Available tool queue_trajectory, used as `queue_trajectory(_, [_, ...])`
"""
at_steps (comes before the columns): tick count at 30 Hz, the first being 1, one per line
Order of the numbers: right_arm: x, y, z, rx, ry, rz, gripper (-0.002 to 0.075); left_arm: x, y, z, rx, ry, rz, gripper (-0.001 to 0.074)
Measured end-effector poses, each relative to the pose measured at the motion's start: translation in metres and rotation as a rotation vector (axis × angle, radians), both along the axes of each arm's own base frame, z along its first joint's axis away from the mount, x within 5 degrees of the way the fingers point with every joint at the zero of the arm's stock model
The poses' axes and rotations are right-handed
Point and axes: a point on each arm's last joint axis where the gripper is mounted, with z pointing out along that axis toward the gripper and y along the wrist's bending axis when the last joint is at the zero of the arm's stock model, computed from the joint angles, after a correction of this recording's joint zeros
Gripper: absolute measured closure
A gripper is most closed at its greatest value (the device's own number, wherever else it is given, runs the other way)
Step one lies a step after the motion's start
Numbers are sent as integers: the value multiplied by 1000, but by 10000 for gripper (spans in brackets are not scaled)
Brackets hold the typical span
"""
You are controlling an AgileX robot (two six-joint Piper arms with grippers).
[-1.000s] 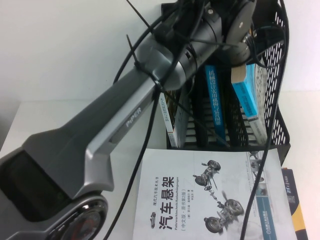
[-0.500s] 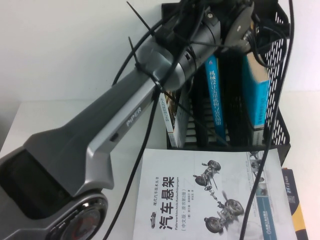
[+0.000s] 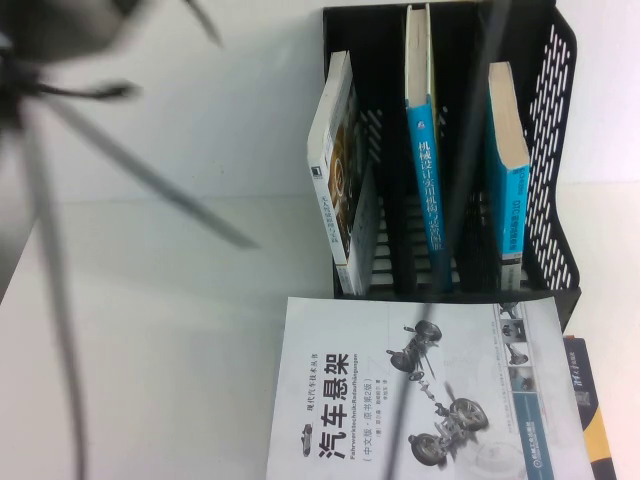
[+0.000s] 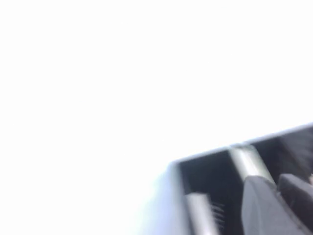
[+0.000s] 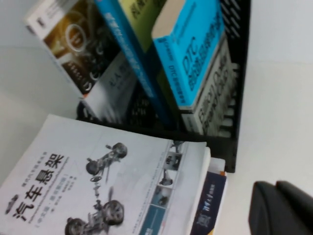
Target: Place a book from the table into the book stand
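The cyan and grey book (image 3: 507, 170) stands upright in the rightmost slot of the black book stand (image 3: 560, 150), with nothing holding it. It also shows in the right wrist view (image 5: 193, 49), leaning inside the stand (image 5: 237, 73). My left gripper (image 4: 276, 180) is out of the high view, where only a blurred part of the arm and cables show at the left. Its fingers lie together with nothing between them, near a corner of the stand (image 4: 205, 171). My right gripper (image 5: 275, 185) is shut and empty above the white table (image 3: 150, 330), to the right of the stand.
A tall blue-spined book (image 3: 428, 180) stands in the middle slot and a white and brown book (image 3: 335, 180) leans in the left slot. A white car-suspension book (image 3: 400, 400) lies flat in front of the stand, over a dark blue book (image 3: 590, 410).
My left arm, which reached over the stand with its gripper at the cyan book, has swung away to the top left edge of the high view. The book stays standing in the right slot.
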Motion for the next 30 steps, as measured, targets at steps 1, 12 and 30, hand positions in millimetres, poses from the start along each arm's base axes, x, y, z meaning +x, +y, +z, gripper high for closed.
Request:
queue_trajectory(1, [-5, 3, 2, -4, -16, 25, 729, -9, 16, 13, -7, -18, 47, 692])
queue_trajectory(12, [-60, 21, -15, -132, -170, 249, 729, -105, 122, 70, -162, -35, 62, 734])
queue_trajectory(30, [-46, -4, -113, -119, -78, -66, 729, -161, 131, -139, -89, -209, -402, 736])
